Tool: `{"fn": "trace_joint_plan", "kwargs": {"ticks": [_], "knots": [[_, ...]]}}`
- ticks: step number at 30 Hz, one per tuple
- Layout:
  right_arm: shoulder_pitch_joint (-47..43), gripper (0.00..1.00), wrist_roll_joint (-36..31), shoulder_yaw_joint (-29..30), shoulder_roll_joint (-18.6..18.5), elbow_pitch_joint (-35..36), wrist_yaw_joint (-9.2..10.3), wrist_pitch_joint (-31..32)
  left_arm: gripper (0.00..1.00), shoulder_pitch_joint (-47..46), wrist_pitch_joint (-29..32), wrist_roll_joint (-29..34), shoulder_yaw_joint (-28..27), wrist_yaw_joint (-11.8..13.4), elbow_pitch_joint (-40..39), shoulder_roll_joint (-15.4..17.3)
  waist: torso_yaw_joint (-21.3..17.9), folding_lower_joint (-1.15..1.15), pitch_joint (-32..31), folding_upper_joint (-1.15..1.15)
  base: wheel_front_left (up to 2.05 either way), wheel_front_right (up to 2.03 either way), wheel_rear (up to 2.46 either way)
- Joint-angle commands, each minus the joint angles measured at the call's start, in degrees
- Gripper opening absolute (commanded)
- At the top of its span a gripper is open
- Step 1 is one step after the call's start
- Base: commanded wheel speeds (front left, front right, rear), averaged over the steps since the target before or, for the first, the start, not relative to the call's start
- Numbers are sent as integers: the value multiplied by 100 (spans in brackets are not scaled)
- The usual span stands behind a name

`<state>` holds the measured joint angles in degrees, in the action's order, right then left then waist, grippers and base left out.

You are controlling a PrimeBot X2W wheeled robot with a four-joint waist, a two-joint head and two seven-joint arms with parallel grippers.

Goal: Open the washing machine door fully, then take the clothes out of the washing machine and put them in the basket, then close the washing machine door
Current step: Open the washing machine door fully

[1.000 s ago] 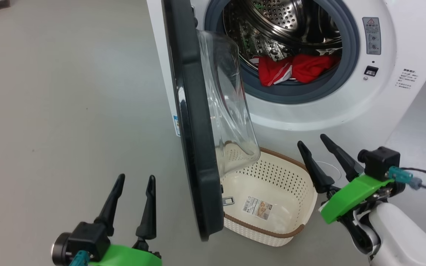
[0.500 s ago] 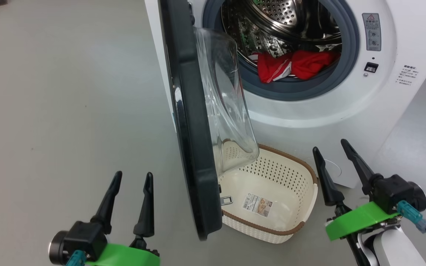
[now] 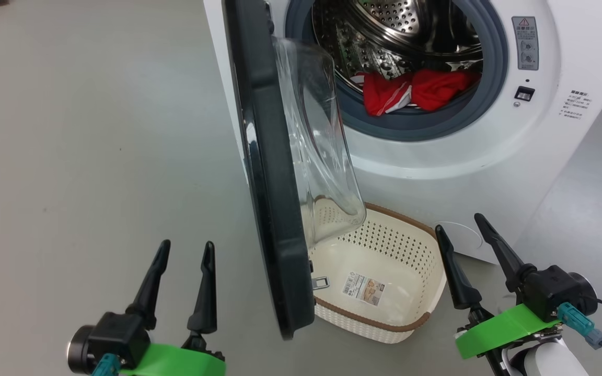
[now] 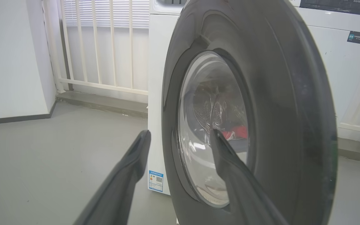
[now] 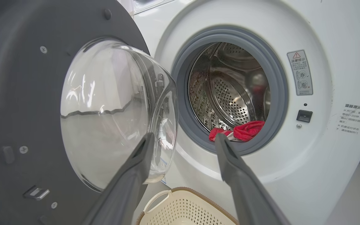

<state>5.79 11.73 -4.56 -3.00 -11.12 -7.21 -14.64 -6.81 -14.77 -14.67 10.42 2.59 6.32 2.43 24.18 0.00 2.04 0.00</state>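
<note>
My left end effector and right end effector are both open, empty. The clothes sit in the drum, upper middle. Since the door overhangs the basket at lower centre, I might snag clothes on it.

Left end of basket hidden behind washing machine door; door top cut off at head view's top edge. Right of door, clothes lower part hidden by rubber ring; warning sticker text too small to read.
</note>
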Motion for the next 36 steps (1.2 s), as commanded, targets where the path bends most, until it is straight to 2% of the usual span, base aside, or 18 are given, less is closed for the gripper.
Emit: {"fn": "trace_joint_plan", "kwargs": {"ticks": [1, 10, 11, 12, 13, 14, 15, 21, 29, 36], "knots": [[21, 100, 77, -163, 12, 141, -28, -35, 100, -37, -23, 34, -200, 65, -134, 45, 2, 0, -24, 0, 0, 0, 0], [18, 100, 167, -201, 12, 110, -28, -36, 100, -16, -23, 53, -182, 67, -104, 45, 21, 0, -82, 0, 0, 0, 0], [10, 100, 174, -211, 12, 105, -28, -36, 93, -13, -23, 53, -178, 64, -94, 45, 24, 0, -91, 0, 0, 0, 0], [1, 100, 180, -222, 12, 99, -28, -36, 58, -11, -23, 52, -173, 60, -83, 45, 27, 0, -98, 0, 0, 0, 0], [-7, 100, 186, -231, 12, 95, -28, -36, 40, -8, -23, 49, -166, 59, -74, 45, 28, 0, -105, 0, 0, 0, 0], [-14, 100, 190, -240, 12, 90, -28, -36, 11, -6, -23, 40, -155, 54, -66, 45, 28, 0, -110, 0, 0, 0, 0], [-18, 100, 192, -250, 12, 85, -28, -36, 0, -7, -23, 29, -147, 50, -61, 45, 28, 0, -113, 0, 0, 0, 0], [-14, 100, 230, -295, 12, 66, -28, -36, 0, -140, -23, 53, -92, 22, -200, 45, 24, 0, -109, 0, 0, 0, 0], [-25, 100, 215, -300, 12, 17, -28, -36, 0, -710, -23, 288, 61, -93, -853, 63, 30, 0, -124, 0, 0, 0, 0], [-30, 100, 232, -341, 12, -16, -28, -36, 0, -1155, 69, 419, 507, -210, -1569, 58, -31, 0, -182, 0, 0, 0, 0]]}}
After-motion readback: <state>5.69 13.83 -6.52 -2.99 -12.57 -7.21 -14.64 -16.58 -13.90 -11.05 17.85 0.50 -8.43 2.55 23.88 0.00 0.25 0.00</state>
